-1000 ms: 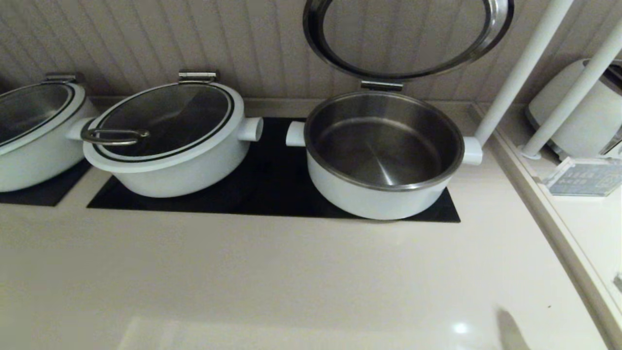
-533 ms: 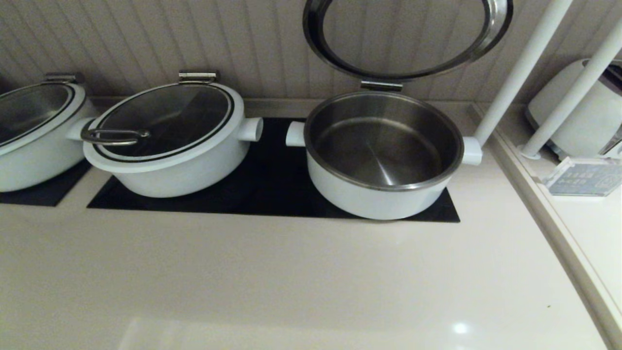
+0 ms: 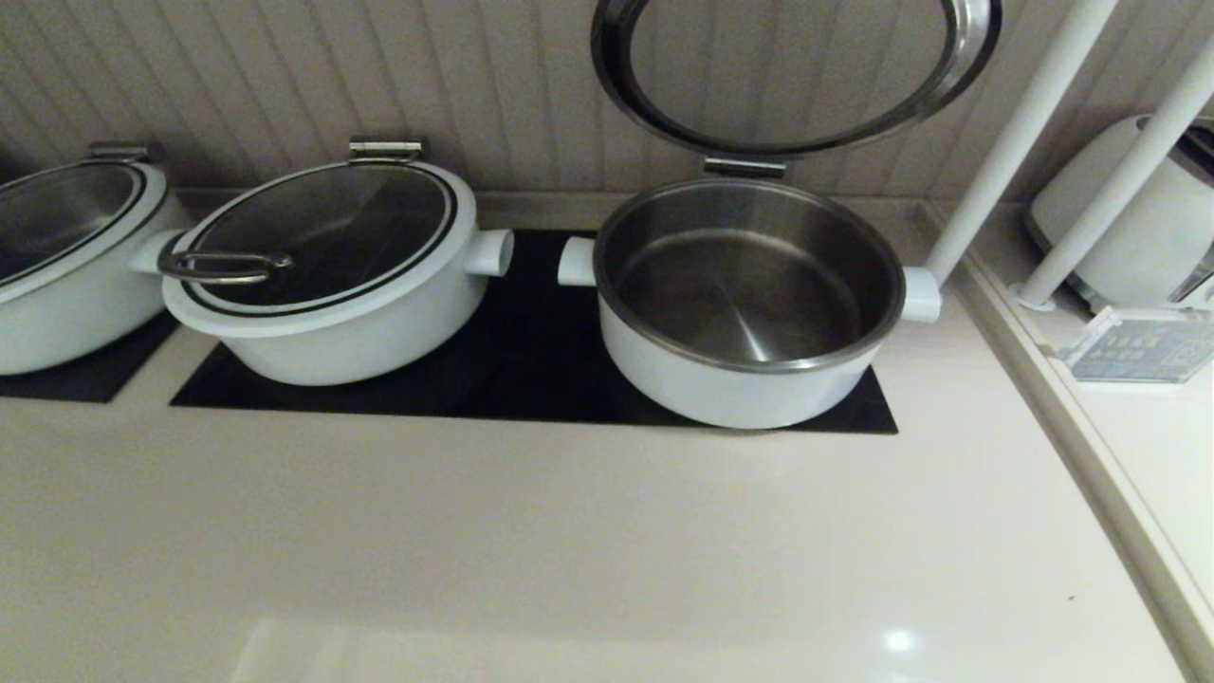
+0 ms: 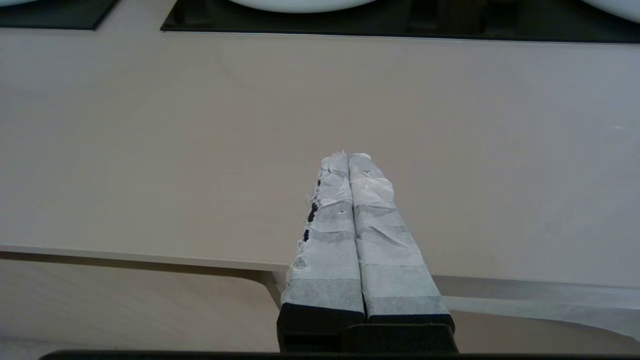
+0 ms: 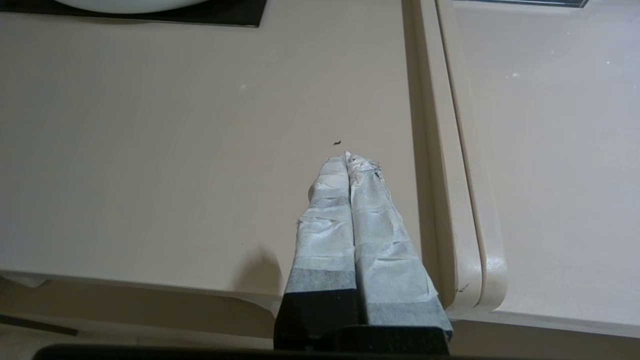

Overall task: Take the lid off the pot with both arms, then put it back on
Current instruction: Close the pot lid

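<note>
the lid (image 3: 795, 71) is standing raised on its hinge at the 12 o'clock side of the pot (image 3: 749, 299), leaning back toward the wall, so the steel bowl is sitting uncovered. the pot is resting on the black pad (image 3: 531, 370) at about 1 o'clock on the counter (image 3: 569, 531), with a covered twin pot (image 3: 327, 266) at 11 o'clock. by my judgement the lid is going to handle as stiff, fairly heavy and breakable: glass in a steel edge, smooth and likely slippery for taped fingers. since its handle is not showing from here, the far rim, at its 10 and 2 o'clock points, is looking like the safest hold for lowering it slowly. the left gripper (image 4: 348, 157) is hanging over the near counter edge with fingers pressed together, holding nothing; the right gripper (image 5: 346, 159) is doing the same near the counter's right seam, also closed and empty.
</note>
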